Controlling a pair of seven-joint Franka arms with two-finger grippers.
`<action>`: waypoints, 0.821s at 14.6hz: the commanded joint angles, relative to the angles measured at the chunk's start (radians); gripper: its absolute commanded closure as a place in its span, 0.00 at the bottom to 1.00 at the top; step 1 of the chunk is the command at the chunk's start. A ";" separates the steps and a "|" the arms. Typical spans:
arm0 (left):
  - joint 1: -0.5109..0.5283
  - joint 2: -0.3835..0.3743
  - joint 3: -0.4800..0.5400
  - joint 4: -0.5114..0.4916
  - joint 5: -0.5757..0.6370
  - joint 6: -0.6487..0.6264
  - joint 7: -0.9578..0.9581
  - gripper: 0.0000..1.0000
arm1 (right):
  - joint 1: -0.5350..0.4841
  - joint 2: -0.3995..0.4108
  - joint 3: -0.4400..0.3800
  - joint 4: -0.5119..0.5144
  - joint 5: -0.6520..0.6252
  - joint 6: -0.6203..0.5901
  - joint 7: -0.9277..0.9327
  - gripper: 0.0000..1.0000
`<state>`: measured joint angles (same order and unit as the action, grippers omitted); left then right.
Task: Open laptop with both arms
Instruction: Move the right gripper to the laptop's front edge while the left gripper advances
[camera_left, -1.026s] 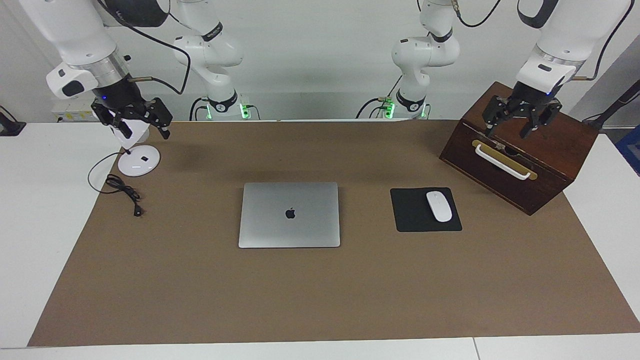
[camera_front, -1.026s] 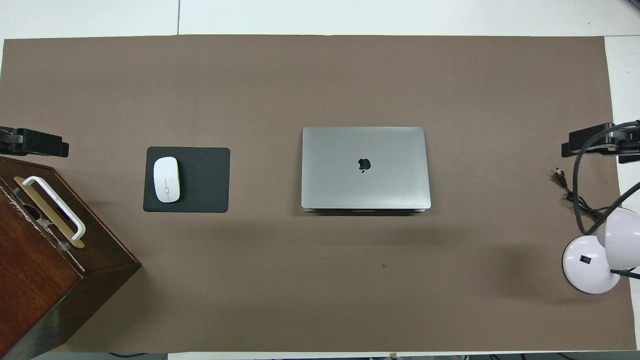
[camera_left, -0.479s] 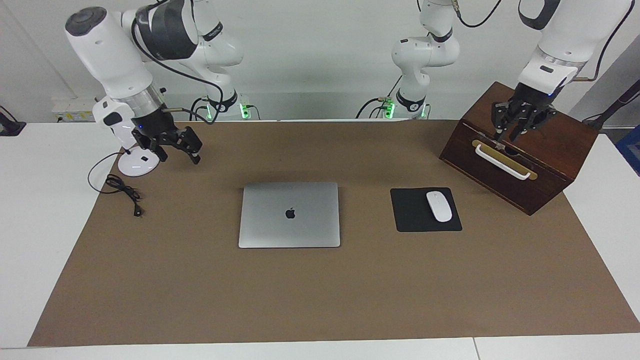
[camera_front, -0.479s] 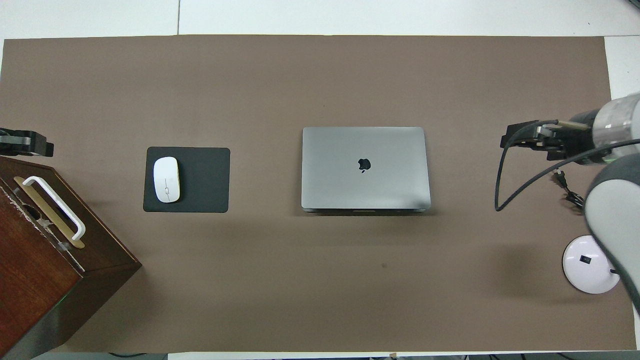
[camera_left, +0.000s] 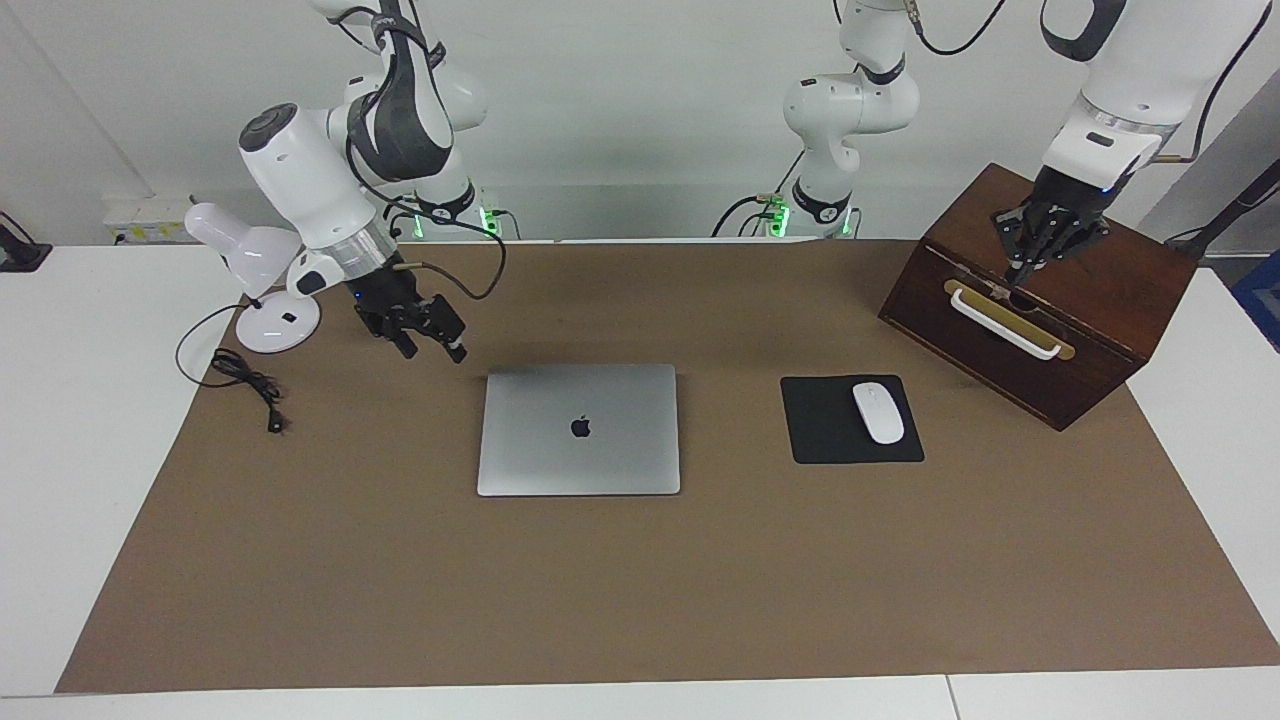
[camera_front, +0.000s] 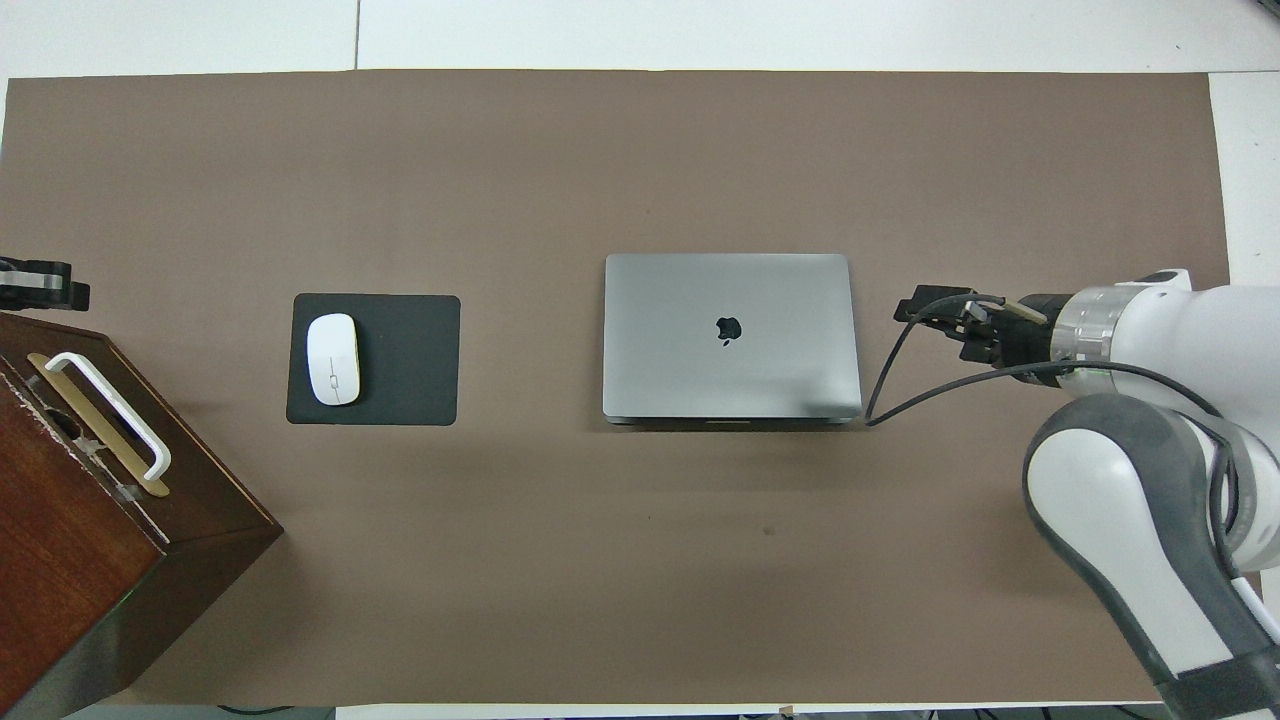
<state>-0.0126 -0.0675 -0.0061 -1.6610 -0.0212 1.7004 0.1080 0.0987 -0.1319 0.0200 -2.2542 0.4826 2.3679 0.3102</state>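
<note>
The laptop (camera_left: 578, 428) lies closed and flat mid-table, its lid with the dark logo facing up (camera_front: 730, 335). My right gripper (camera_left: 433, 350) hangs low over the brown mat beside the laptop, toward the right arm's end of the table and clear of its edge. Its fingers (camera_left: 457, 352) stand apart with nothing between them; from overhead the right gripper (camera_front: 915, 305) sits just off the laptop's side. Shut and empty, my left gripper (camera_left: 1020, 272) is over the top of the wooden box (camera_left: 1060, 340). Only its tip (camera_front: 40, 295) shows in the overhead view.
A white mouse (camera_left: 878, 412) rests on a black mouse pad (camera_left: 825, 430) between the laptop and the box. The box carries a white handle (camera_left: 1003, 322). A white desk lamp (camera_left: 270, 300) and its black cable (camera_left: 245, 380) sit at the right arm's end.
The right arm swung from over the lamp toward the laptop and came down. The left gripper closed its fingers over the box and otherwise stayed put. The laptop did not move.
</note>
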 joint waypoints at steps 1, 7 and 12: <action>-0.010 -0.110 -0.008 -0.214 0.000 0.163 0.016 1.00 | 0.064 -0.035 0.002 -0.090 0.070 0.120 0.152 0.00; -0.087 -0.265 -0.008 -0.554 -0.051 0.471 0.038 1.00 | 0.246 0.012 0.002 -0.202 0.117 0.414 0.432 0.00; -0.202 -0.333 -0.008 -0.821 -0.051 0.796 0.042 1.00 | 0.345 0.077 0.002 -0.219 0.249 0.597 0.434 0.00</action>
<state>-0.1712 -0.3421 -0.0277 -2.3557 -0.0597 2.3751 0.1305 0.4175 -0.0711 0.0238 -2.4648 0.6875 2.9103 0.7335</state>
